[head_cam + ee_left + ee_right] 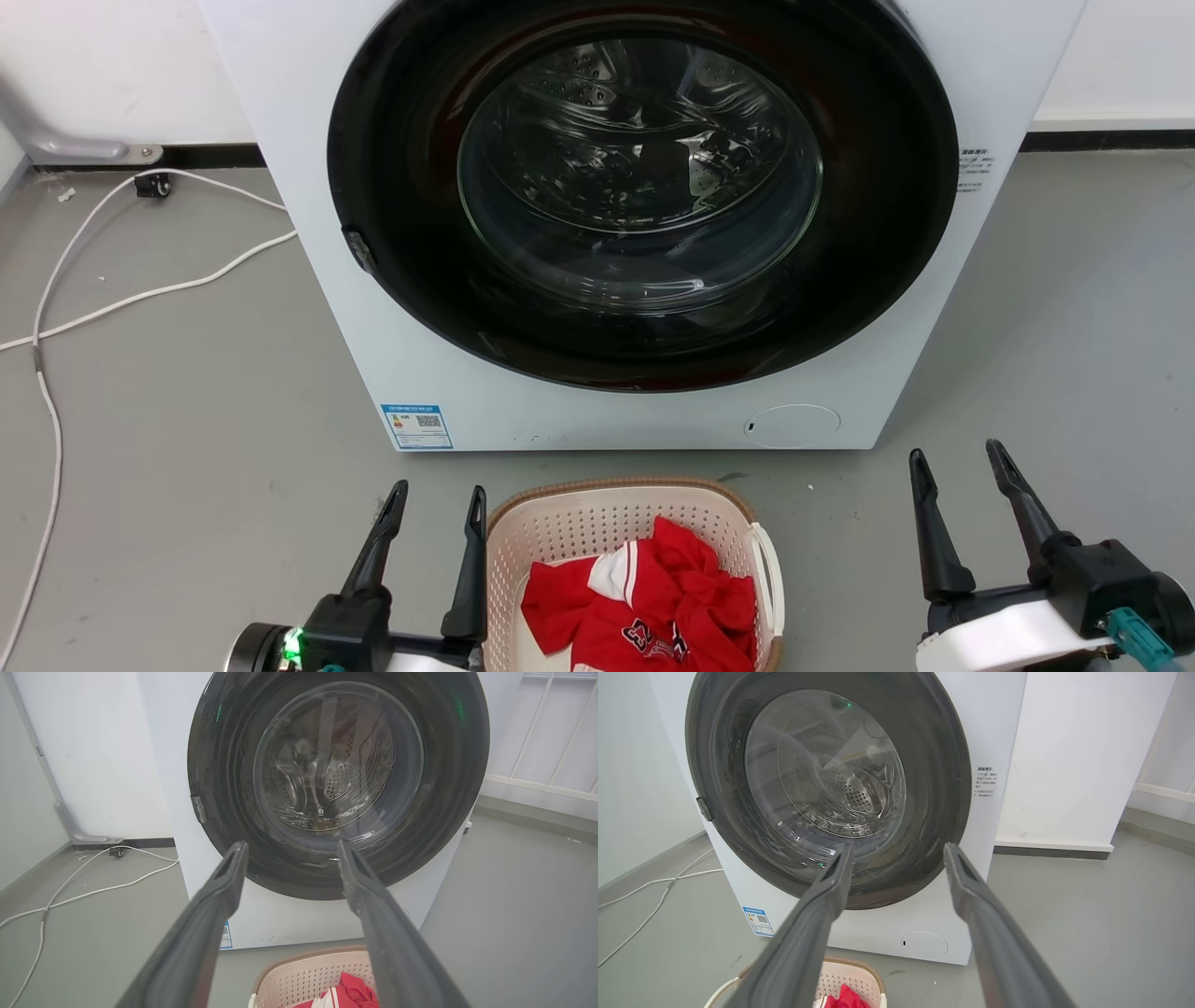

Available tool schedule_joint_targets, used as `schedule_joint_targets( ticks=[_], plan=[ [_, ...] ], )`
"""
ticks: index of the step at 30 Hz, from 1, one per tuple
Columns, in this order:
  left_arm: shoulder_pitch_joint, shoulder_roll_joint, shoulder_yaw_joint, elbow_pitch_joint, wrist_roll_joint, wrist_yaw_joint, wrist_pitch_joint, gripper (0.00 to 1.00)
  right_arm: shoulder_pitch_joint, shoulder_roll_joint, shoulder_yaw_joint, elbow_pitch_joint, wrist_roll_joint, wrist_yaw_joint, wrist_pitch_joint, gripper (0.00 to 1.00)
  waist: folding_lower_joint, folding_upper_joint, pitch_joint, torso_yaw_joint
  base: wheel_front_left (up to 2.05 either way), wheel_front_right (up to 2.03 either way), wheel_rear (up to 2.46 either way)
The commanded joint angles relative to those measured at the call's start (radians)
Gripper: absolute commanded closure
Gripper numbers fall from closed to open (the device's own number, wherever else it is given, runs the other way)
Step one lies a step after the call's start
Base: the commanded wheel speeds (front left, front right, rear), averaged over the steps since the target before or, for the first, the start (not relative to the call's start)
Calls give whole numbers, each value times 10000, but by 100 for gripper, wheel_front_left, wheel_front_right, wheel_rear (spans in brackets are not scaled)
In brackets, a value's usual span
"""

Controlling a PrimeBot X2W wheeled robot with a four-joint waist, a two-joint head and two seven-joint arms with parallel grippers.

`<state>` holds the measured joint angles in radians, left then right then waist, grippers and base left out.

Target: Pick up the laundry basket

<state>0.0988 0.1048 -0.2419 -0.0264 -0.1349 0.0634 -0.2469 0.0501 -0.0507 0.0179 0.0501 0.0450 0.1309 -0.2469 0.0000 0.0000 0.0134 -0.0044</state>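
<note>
Left pincer (440, 488) and right pincer (957, 450) both apart, empty; right sits well off laundry basket (569, 532), lopsided grab could tip it.

A blue-edged sticker (416, 427) bearing a small QR code is seen at the lower left corner of the washing machine (560, 420) front; its lines of print are too small to be read. A block of small dark print (974, 168) is set high on the right of the same front, equally illegible. Dark characters (655, 640) are printed on the red garment (691, 579) in the laundry basket (597, 518), but they are creased and cannot be made out.
</note>
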Motion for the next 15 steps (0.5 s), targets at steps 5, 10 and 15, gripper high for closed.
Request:
schedule_joint_targets(
  ticks=[5,10,15],
  plan=[
    [225,-241,362,32,247,-376,-151,0,109,8,-24,62,-177,-3,-149,0,0,0,40,2,0,0,0],
    [260,-385,595,140,474,-675,-189,0,76,9,-6,65,-311,-3,-190,0,0,0,86,15,0,0,0],
    [223,-476,747,225,554,-868,-189,0,22,9,-12,88,-279,-3,-187,0,0,0,104,41,0,0,0]
  ],
)
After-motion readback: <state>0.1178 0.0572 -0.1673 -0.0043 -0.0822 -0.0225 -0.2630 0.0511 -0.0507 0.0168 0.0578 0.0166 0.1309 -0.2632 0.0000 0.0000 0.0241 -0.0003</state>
